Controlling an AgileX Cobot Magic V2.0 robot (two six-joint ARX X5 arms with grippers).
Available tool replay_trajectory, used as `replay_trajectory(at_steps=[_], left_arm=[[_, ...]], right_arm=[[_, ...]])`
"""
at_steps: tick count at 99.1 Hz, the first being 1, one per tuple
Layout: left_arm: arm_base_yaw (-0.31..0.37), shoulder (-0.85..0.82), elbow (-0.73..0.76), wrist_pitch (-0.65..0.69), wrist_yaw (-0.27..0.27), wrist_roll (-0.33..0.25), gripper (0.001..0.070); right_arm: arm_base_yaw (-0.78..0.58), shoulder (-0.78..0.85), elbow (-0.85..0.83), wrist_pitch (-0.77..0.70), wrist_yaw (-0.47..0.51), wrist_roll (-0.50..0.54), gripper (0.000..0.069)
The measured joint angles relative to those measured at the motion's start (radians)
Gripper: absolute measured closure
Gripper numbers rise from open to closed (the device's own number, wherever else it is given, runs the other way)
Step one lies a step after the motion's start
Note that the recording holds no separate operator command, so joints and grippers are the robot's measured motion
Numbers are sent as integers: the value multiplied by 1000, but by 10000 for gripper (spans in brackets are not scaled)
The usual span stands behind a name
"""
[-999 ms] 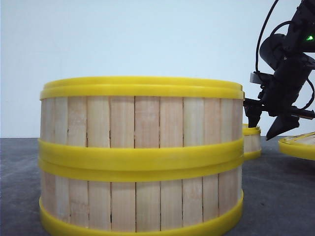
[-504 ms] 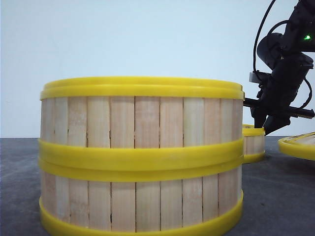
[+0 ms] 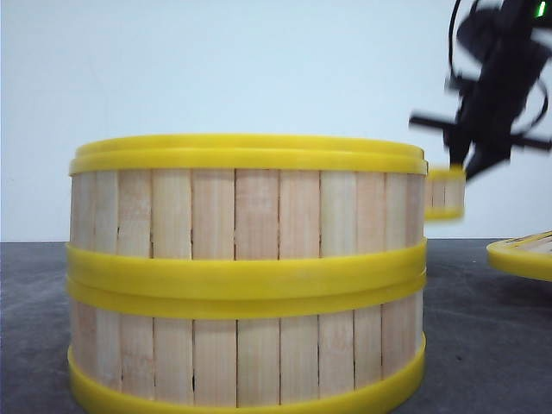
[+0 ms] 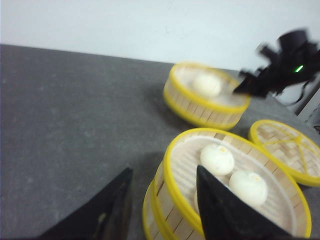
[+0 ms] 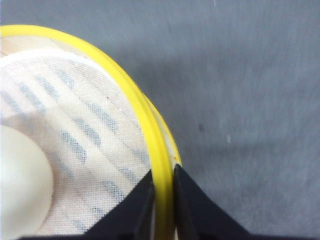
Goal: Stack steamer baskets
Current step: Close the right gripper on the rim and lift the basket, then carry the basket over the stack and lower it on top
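Front view: dark grey worktop (image 3: 483,345), white wall behind. Lid (image 4: 287,148) lies flat at right. Two baskets (image 3: 246,272) stacked near front, buns (image 4: 217,159) inside. Third basket (image 3: 445,193) is off the worktop, rim pinched by right gripper (image 5: 161,200), blurred. Left gripper (image 4: 162,205) spread, clear of the stack.

Robot test bench, laboratory-type setting.
A plain dark grey matte tabletop (image 4: 75,125) fills the lower frame; a bare pale wall (image 3: 216,69) spans the upper frame. A black robot arm with exposed cabling (image 3: 496,78) at upper right. No domestic furnishings visible.
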Motion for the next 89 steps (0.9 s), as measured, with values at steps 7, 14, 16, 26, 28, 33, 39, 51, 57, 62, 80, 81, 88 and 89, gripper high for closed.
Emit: replay_trajectory(at_steps=[7, 14, 16, 26, 28, 33, 39, 51, 57, 62, 80, 81, 88, 89], left_arm=[[0, 0, 0, -15, 0, 2, 481], [0, 0, 0, -22, 0, 7, 481], [0, 0, 0, -24, 0, 8, 481], [0, 0, 0, -27, 0, 16, 481], [0, 0, 0, -28, 0, 16, 481], [0, 0, 0, -29, 0, 19, 481], [0, 0, 0, -29, 0, 21, 481], [0, 0, 0, -29, 1, 22, 481], [0, 0, 0, -29, 1, 22, 481], [0, 0, 0, -29, 1, 22, 481], [0, 0, 0, -29, 2, 22, 481], [0, 0, 0, -29, 3, 22, 481], [0, 0, 0, -29, 3, 22, 481], [0, 0, 0, -29, 3, 23, 481]], right_arm=[[-2, -71, 30, -33, -15, -26, 659], [0, -148, 42, -56, -40, -52, 659], [2, -169, 43, -65, -50, -60, 659], [23, -278, 45, -131, -111, -97, 659], [28, -299, 45, -148, -126, -106, 659], [45, -347, 45, -195, -158, -133, 659], [68, -401, 45, -256, -181, -167, 659], [123, -498, 45, -354, -214, -223, 659], [149, -536, 45, -378, -234, -241, 659], [173, -559, 45, -395, -245, -254, 659], [251, -554, 47, -481, -248, -287, 659], [255, -551, 47, -484, -248, -289, 659], [285, -530, 46, -499, -245, -299, 659], [289, -528, 46, -499, -244, -301, 659]])
